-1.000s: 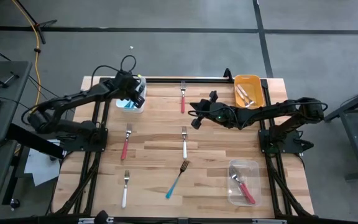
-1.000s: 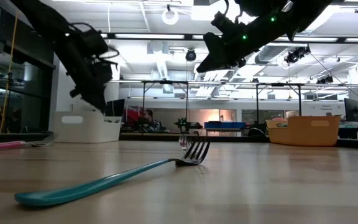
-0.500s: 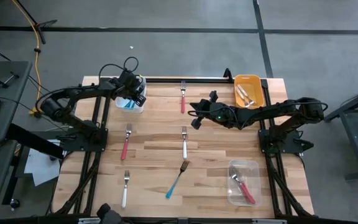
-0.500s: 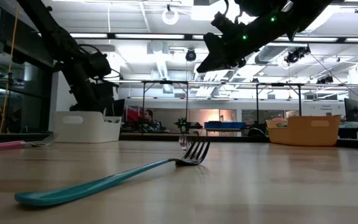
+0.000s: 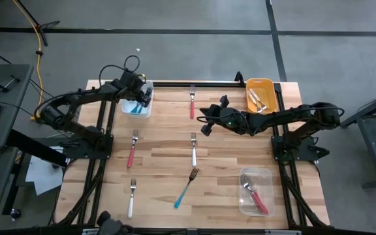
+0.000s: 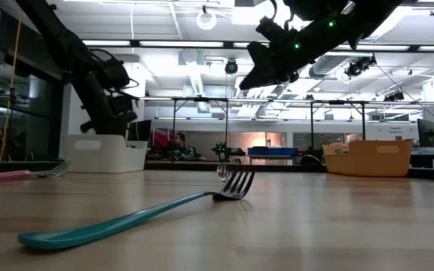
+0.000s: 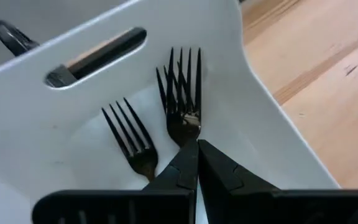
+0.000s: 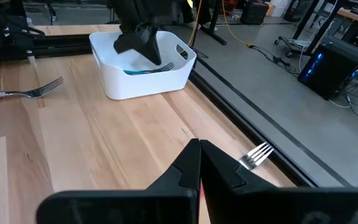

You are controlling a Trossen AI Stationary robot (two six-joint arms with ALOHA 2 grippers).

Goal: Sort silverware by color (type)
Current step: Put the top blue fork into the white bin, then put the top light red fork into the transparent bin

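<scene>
My left gripper [image 7: 196, 144] is shut and points down into the white bin [image 5: 138, 108] at the table's far left. Teal-handled forks [image 8: 143, 70] lie in that bin. One fork's tines [image 7: 182, 87] show just ahead of the fingertips, and its neck runs out of sight under them. A second fork [image 7: 132, 137] lies beside it. My right gripper [image 5: 203, 128] is shut and hovers over the far middle of the table, above a red-handled fork [image 5: 192, 103]. More forks lie flat on the table: red [image 5: 132, 150], white [image 5: 193, 151], teal [image 5: 187, 188] and white [image 5: 131, 200]. My left gripper's shut fingertips [image 7: 185, 163] stand right at the neck [image 7: 187, 127] of a fork in the white bin. The fingers themselves hide that spot. Whether they touch the fork, I cannot tell.
An orange bin [image 5: 261, 95] with forks stands at the far right. A clear bin [image 5: 255, 190] with red-handled forks stands at the near right. Bare wood lies between the loose forks. A black rail [image 8: 247, 134] runs along the far edge.
My left gripper has shifted a little toward the table's far edge and sunk lower over the white bin, with its fingers still together. My right arm has kept still.
</scene>
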